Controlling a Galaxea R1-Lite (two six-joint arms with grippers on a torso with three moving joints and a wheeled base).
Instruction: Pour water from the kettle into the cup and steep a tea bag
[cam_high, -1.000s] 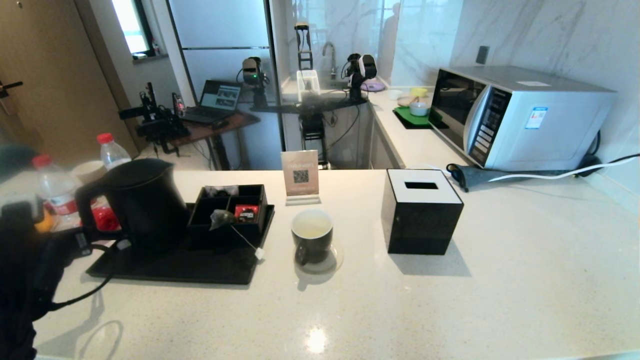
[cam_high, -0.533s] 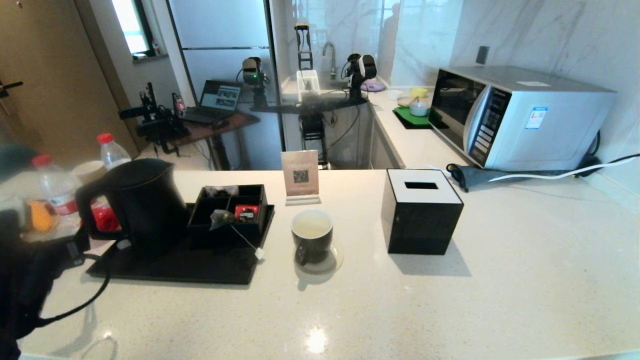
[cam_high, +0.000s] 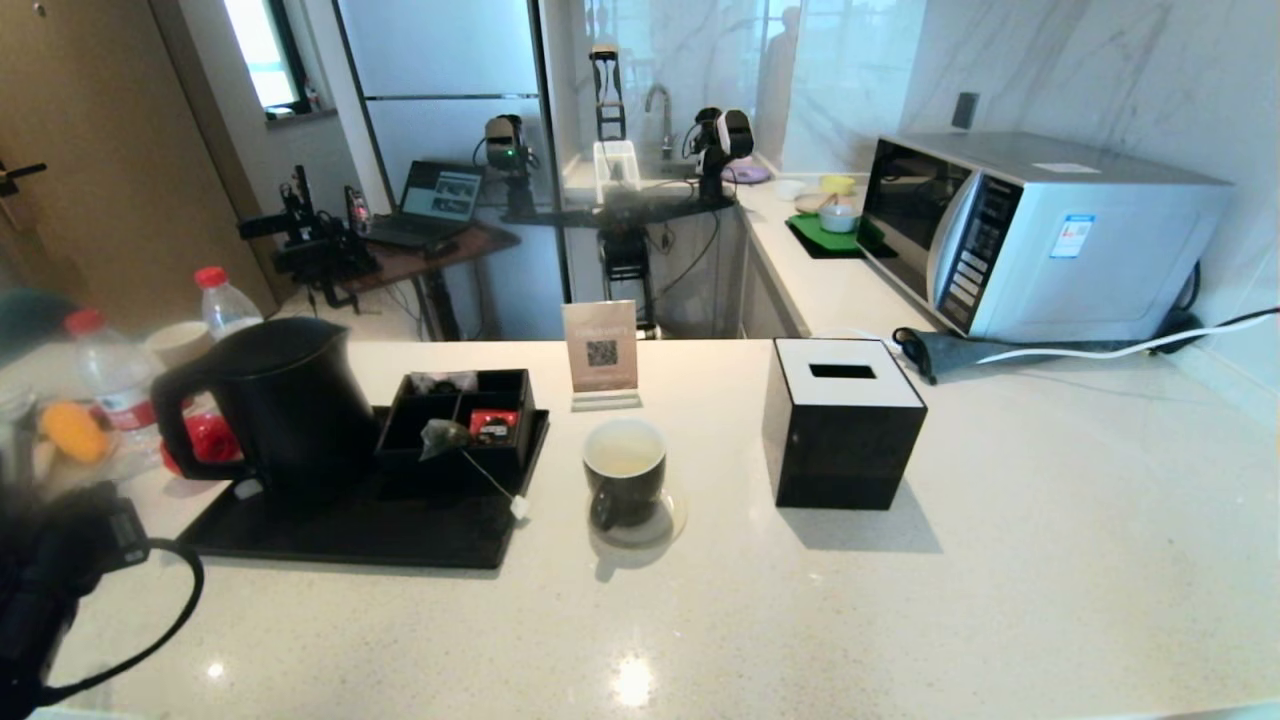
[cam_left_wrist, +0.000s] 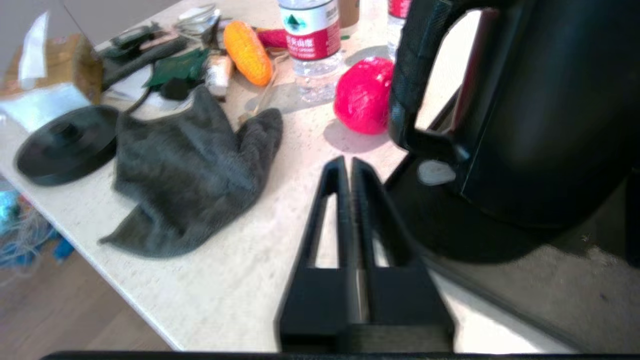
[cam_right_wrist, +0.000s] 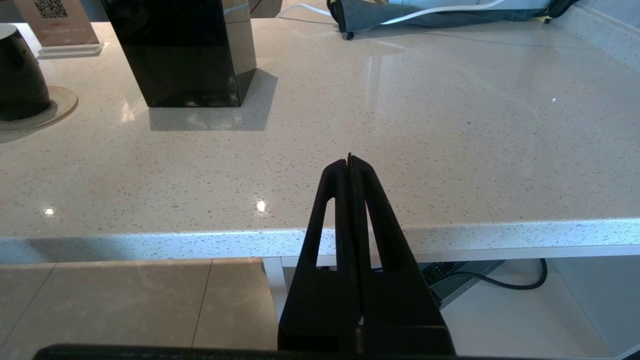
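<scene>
The left gripper (cam_left_wrist: 348, 167) has drawn back from the matte black kettle (cam_high: 285, 402) on its black tray (cam_high: 350, 530), fingers now pressed together, empty. Water poured into the dark cup (cam_high: 624, 472) — the pyramid tea bag (cam_high: 441, 437) comes next. The right gripper (cam_right_wrist: 349, 165) is parked, closed.

In the head view you find the kettle (cam_high: 275, 405) at the left of the frame, standing on the tray (cam_high: 350, 530). Right of it, on the same tray, is the compartment box (cam_high: 455, 425), with the tea bag (cam_high: 441, 437) on its front edge. The cup (cam_high: 624, 473) stands near the centre, on the counter (cam_high: 900, 600), and the tissue box (cam_high: 843, 420) is right of it.
</scene>
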